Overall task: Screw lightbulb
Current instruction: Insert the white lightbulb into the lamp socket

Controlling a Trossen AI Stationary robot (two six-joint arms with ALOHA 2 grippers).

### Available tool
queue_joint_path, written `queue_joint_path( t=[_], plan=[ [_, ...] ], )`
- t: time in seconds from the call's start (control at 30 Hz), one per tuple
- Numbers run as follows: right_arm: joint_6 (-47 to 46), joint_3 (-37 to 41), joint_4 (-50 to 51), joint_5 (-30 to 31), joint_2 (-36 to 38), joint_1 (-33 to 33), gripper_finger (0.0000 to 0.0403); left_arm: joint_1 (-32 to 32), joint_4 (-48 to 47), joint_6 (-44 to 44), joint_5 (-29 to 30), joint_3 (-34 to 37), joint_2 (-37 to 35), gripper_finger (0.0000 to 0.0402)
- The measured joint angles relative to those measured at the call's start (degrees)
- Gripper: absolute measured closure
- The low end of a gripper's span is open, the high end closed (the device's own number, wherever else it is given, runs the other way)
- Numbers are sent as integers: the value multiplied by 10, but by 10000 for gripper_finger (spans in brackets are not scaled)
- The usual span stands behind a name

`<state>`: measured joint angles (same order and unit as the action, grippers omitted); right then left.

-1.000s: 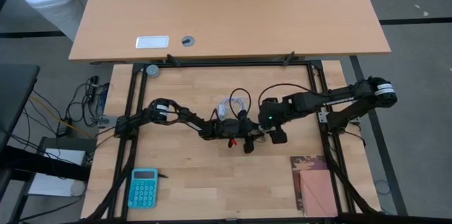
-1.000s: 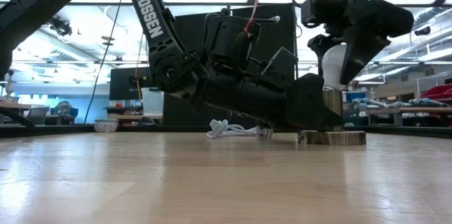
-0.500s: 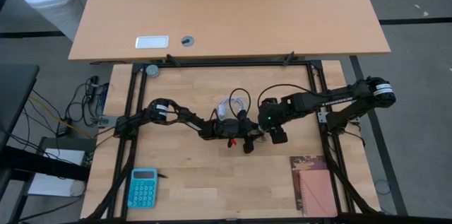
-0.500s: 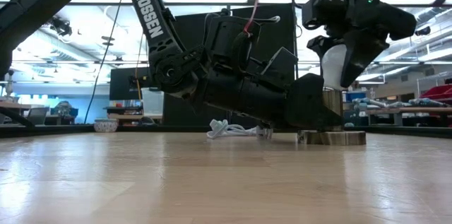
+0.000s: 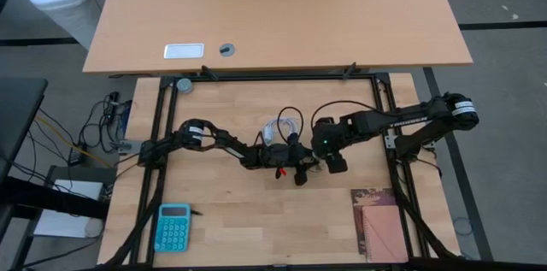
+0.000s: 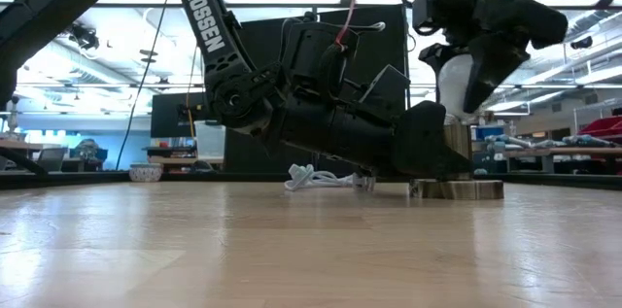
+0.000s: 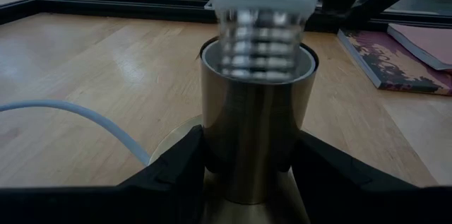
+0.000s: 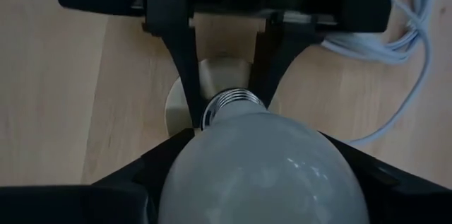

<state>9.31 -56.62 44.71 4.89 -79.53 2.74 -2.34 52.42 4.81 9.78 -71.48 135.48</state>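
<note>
1. My left gripper (image 7: 247, 174) is clamped on the brass socket (image 7: 258, 121), one finger on each side of the barrel. In the high view it sits at frame centre.
2. My right gripper (image 8: 261, 171) is grasping the bulb (image 8: 261, 171) by its globe, fingers on both flanks. In the low view the bulb (image 6: 455, 83) hangs at upper right, above the socket (image 6: 457, 138).
3. In the left wrist view, the bulb's threads (image 7: 258, 44) sit at the socket mouth at top centre. Several turns show above the rim, so I judge it only started, not seated.
4. Risk: if the bulb is tilted against the socket axis, the threads could cross and jam. I cannot tell from here whether it is perfectly straight.
5. Risk: the globe is smooth, so a loose hold could spin on the glass without turning it.
6. Risk: if the left hold slips, the socket turns along, dragging the cable (image 8: 402, 37).
</note>
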Motion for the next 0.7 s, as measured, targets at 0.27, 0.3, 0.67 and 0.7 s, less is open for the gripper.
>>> queue_joint_path(
  t=[0.27,0.3,0.67,0.7],
  plan=[
    [4,-23,35,0,0,0,142,0,0,1,0,0,0,208],
    [4,-25,37,0,-1,0,140,0,1,1,0,0,0,208],
    [-32,-97,109,0,-1,0,147,1,4,16,0,0,0,208],
    [-40,-104,115,0,-6,0,146,1,4,16,0,0,0,208]
  ],
)
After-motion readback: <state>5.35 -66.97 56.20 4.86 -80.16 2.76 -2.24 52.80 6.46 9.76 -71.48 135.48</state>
